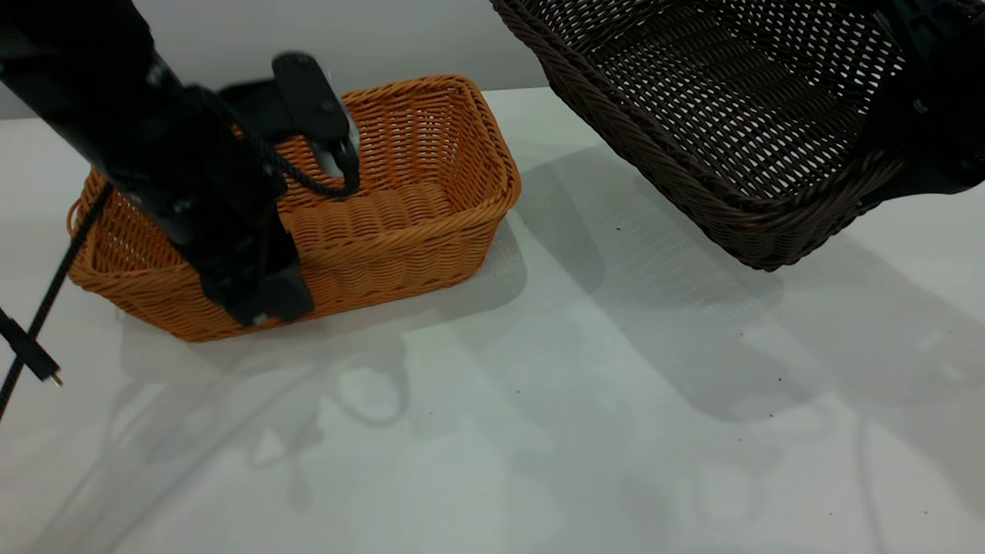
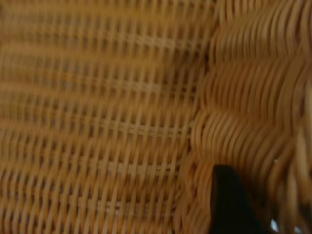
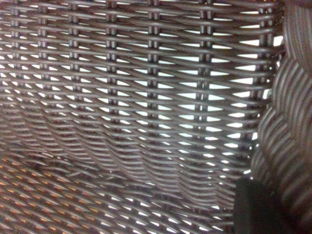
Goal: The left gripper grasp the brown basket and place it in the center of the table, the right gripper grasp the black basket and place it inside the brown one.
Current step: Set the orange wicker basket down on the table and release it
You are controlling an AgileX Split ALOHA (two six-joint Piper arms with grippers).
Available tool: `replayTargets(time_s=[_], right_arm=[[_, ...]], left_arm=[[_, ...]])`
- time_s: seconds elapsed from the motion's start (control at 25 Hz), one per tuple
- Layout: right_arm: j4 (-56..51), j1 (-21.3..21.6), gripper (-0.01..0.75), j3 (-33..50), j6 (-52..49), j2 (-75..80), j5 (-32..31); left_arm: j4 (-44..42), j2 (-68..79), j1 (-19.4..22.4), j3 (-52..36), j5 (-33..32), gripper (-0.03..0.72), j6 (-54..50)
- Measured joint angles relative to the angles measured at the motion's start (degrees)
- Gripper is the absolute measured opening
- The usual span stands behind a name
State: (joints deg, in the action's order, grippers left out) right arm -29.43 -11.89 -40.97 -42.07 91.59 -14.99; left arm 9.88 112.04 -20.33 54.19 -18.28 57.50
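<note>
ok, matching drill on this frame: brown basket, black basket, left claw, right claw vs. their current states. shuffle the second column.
Things:
1. brown basket
2. black basket
3. left claw
4. right claw

States:
A. lifted off the table, tilted
B. on the rim of the airborne basket, at the view's right
C. resting on the table, left of centre
D. at the near wall of the orange-tan basket

Pairs: 1-C, 2-A, 3-D, 4-B

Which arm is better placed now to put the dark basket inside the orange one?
Right. The right gripper holds the black basket tilted above the table, beside the brown basket. The left gripper sits at the brown basket's near rim.
</note>
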Motion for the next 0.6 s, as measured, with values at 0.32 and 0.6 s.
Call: replayTargets(time_s=[0.32,0.6], right_arm=[[0.4,1.4,0.123,-0.6,1.8,0.0,0.7],[1.7,5.7,0.123,-6.3,6.2,0.0,-5.4]], left_arm=[[-0.3,2.2,-0.3,0.0,0.2,0.102,0.6],[0.2,2.2,-4.9,0.0,-2.9,0.099,2.9]])
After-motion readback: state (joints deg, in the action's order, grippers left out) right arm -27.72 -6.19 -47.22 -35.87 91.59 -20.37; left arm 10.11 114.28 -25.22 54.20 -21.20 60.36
